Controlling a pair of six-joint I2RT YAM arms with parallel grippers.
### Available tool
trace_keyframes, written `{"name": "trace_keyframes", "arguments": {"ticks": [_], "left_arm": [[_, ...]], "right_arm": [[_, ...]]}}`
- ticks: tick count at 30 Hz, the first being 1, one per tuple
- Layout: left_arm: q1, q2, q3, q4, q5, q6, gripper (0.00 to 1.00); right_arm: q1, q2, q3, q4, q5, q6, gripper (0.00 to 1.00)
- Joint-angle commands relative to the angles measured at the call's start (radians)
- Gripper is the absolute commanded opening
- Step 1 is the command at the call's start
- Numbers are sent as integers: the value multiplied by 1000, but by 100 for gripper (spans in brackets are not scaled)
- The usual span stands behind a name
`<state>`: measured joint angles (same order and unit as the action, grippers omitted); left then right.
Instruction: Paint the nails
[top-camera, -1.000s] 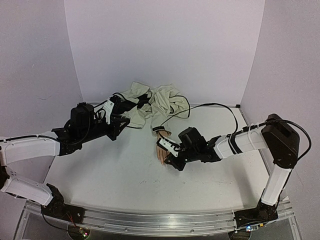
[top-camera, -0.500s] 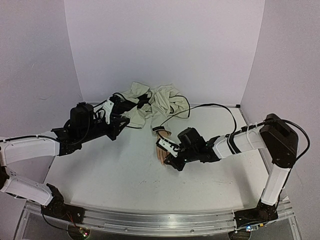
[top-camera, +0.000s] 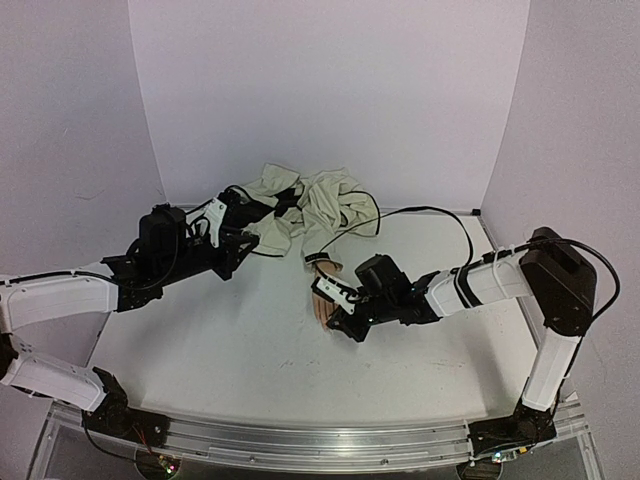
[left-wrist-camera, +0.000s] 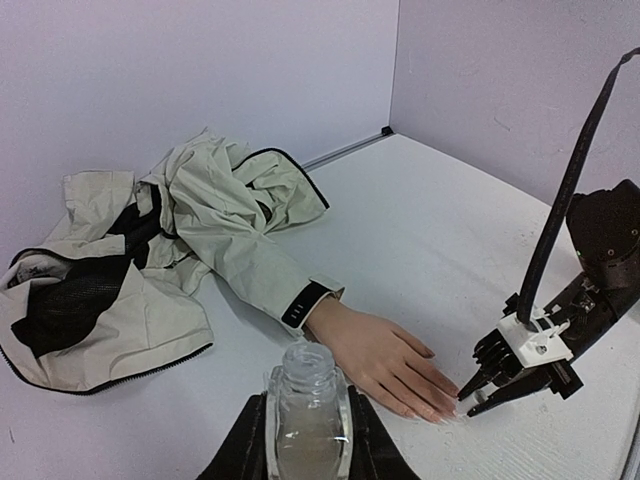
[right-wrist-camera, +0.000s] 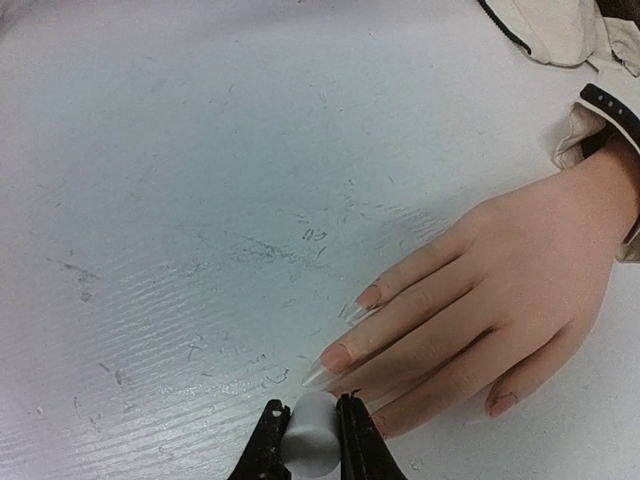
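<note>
Hardly moved since a second ago, with right claw (right-wrist-camera: 311, 445) pinched on a small white cap (right-wrist-camera: 313, 420) just beside the long, pale pink nails (right-wrist-camera: 336, 357) of the peach hand (right-wrist-camera: 500, 290) lying flat on the table (right-wrist-camera: 150, 200), left claw (left-wrist-camera: 308, 445) gripping a clear bottle (left-wrist-camera: 308, 395).

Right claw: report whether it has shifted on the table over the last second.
No. The right claw stays at the mannequin hand's fingertips, with no visible shift.
</note>
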<state>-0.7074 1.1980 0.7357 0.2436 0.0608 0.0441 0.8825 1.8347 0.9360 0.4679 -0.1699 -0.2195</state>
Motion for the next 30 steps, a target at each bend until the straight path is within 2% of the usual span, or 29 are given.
{"name": "trace_keyframes", "arguments": {"ticks": [1,30], "left_arm": [[5,-36,11,43,7,-2,0],[4,-42,12,40,14,-6,0]], "right_arm": [[9,1,29,-21,-25,5,0],[9,-95,-43,-8,-15,15,0]]}}
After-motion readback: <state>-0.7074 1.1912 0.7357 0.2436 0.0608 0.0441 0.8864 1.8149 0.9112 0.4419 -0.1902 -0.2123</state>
